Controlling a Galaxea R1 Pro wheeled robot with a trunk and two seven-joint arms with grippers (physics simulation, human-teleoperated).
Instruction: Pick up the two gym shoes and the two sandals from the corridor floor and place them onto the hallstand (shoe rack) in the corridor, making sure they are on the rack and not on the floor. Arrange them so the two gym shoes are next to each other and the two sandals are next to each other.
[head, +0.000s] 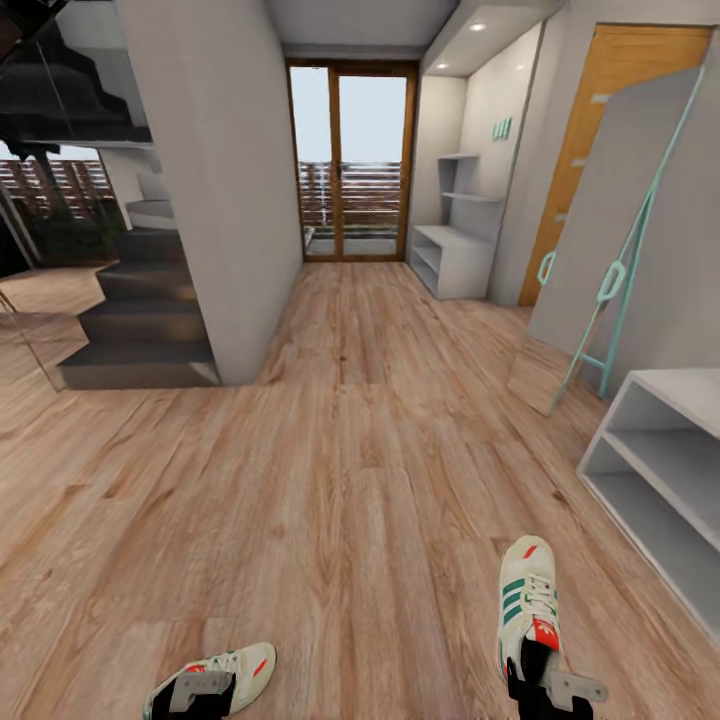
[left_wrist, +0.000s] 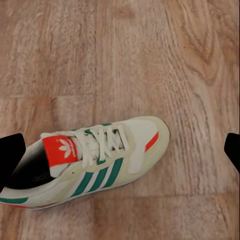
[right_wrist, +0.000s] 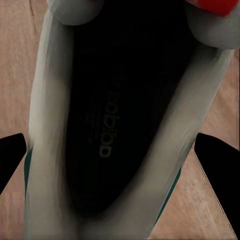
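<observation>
The right gripper (head: 545, 690) sat at the bottom right of the head frame, right over the heel end of one gym shoe (head: 527, 605). Up close in the right wrist view its black fingertips (right_wrist: 218, 167) stood wide apart, one on each side of that shoe's collar (right_wrist: 120, 125), and I honestly couldn't tell if they touched it. That camera looked straight down into the dark insole, logo and all, which the head camera didn't give you.

The left gripper (head: 195, 695) was at the bottom left of the head frame, above the second gym shoe (head: 240, 668). In the left wrist view its fingertips (left_wrist: 11, 155) were spread too, poking in from either edge of the frame, with the shoe (left_wrist: 87, 162) lying flat between them, lower left of center. Cream upper, three green stripes, white laces, red-orange tongue label and a red dash near the toe.

The second shoe lay on the corridor floor (head: 350, 480), light wood-grain planks. Pale shelving (head: 665, 470) stood at the right edge of the head frame and another pale unit (head: 455, 250) far down the corridor. There was a glass door (head: 352, 160) at the end, dark stairs (head: 140, 310) upper left, and a teal-framed panel (head: 620, 270) leaning on the right wall.
</observation>
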